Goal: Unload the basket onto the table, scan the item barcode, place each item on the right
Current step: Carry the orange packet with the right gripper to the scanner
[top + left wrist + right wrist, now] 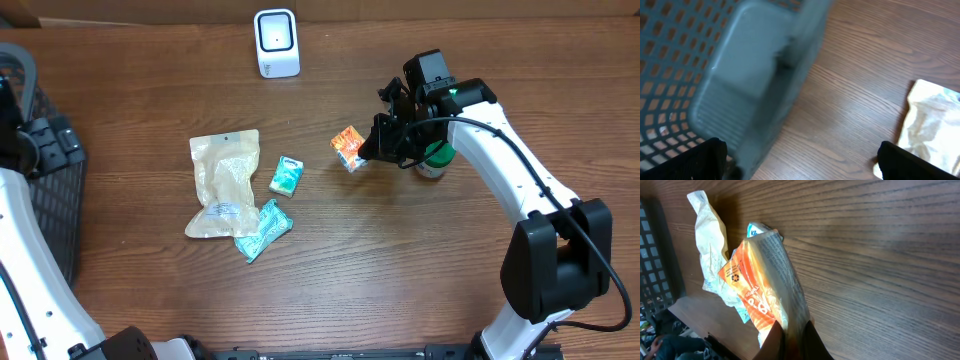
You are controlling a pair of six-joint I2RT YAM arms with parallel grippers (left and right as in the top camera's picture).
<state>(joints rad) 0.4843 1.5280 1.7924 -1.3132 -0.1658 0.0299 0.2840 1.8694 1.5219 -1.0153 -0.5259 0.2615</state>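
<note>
Right wrist view shows right fingers [815, 342] clamping the orange packet [760, 290]; left wrist view, left fingers [910, 162] spread.

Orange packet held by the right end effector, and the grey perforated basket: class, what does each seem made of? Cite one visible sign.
Orange printed packet: probably thin glossy plastic film or foil laminate; it creases and catches light. Grey perforated basket: looks moulded matte plastic, with a regular grid of holes.
</note>
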